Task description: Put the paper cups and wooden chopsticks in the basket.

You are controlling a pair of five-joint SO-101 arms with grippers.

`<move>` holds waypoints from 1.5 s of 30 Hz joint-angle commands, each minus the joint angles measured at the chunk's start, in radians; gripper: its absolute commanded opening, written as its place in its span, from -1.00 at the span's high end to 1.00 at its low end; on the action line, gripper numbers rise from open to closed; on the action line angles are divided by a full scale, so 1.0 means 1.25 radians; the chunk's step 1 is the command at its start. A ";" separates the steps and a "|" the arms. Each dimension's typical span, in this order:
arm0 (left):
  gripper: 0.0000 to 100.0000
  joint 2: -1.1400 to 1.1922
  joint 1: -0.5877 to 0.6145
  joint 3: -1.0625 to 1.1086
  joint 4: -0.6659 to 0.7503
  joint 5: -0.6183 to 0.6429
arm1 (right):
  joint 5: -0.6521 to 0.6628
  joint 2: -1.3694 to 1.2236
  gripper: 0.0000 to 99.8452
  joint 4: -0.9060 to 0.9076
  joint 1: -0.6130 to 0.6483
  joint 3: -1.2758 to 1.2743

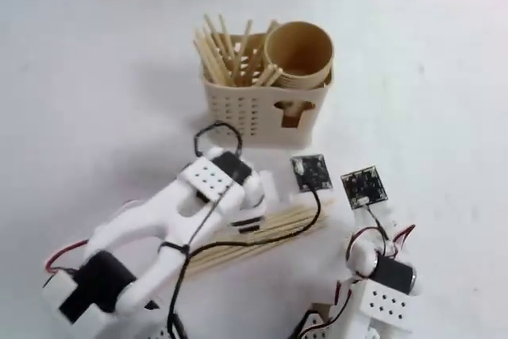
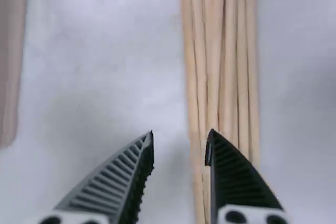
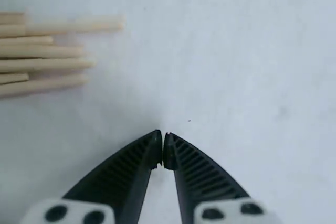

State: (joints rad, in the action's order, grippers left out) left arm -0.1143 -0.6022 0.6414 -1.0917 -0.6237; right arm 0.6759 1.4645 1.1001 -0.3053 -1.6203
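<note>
Several pale wooden chopsticks (image 2: 220,51) lie bundled on the white table (image 1: 95,77), near the cream perforated basket (image 1: 238,109) holding brown paper cups (image 1: 300,53). We judge the left gripper (image 2: 180,135), jaws moderately parted at the bundle's edge, is set to pinch; the right gripper (image 3: 163,136) rests closed.

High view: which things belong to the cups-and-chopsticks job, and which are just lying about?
Job:
- basket
- paper cups, stacked in it
- wooden chopsticks, standing in it
- loose chopsticks, lying outside it

Part of the robot, not lying about:
- left wrist camera's circuit board on a cable
- right wrist camera's circuit board, wired too
</note>
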 commanded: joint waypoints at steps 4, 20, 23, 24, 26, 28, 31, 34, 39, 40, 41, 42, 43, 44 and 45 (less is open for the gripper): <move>0.65 0.100 0.001 -0.007 0.047 0.021 | 0.007 -0.142 0.97 -0.064 -0.010 0.068; 0.95 0.192 0.125 -0.103 0.088 0.020 | 0.009 -0.172 0.97 -0.074 -0.010 0.076; 0.95 0.207 0.128 -0.118 0.076 0.001 | 0.009 -0.172 0.97 -0.074 -0.010 0.076; 0.95 0.204 0.129 -0.125 0.066 -0.002 | 0.009 -0.172 0.97 -0.074 -0.010 0.076; 0.95 0.187 0.129 -0.137 0.041 -0.001 | 0.009 -0.172 0.97 -0.078 -0.010 0.075; 0.95 0.159 0.126 -0.147 0.011 -0.002 | 0.009 -0.172 0.97 -0.084 -0.010 0.075; 0.95 0.095 0.123 -0.151 -0.033 -0.001 | 0.009 -0.172 0.97 -0.084 -0.010 0.075; 0.95 0.014 0.125 -0.151 -0.088 -0.001 | 0.009 -0.172 0.97 -0.084 -0.010 0.075; 0.95 -0.142 0.126 -0.151 -0.173 -0.005 | 0.009 -0.172 0.97 -0.084 -0.010 0.075; 0.95 -0.176 0.126 -0.152 -0.183 -0.005 | 0.009 -0.172 0.97 -0.084 -0.010 0.074; 0.95 -0.214 0.126 -0.152 -0.190 -0.005 | 0.009 -0.172 0.97 -0.083 -0.010 0.074; 0.95 -0.251 0.129 -0.152 -0.196 -0.005 | 0.009 -0.172 0.97 -0.083 -0.010 0.074; 0.95 -0.288 0.131 -0.155 -0.201 0.000 | 0.009 -0.172 0.97 -0.083 -0.010 0.074; 0.95 -0.321 0.134 -0.166 -0.215 0.001 | 0.009 -0.172 0.97 -0.083 -0.010 0.074; 0.95 -0.357 0.143 -0.182 -0.228 0.001 | 0.009 -0.172 0.97 -0.083 -0.010 0.074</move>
State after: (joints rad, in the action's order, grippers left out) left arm -0.3705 -0.4503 0.4941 -1.3280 -0.6176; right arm 0.6759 1.2543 1.0127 -0.3069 -1.5681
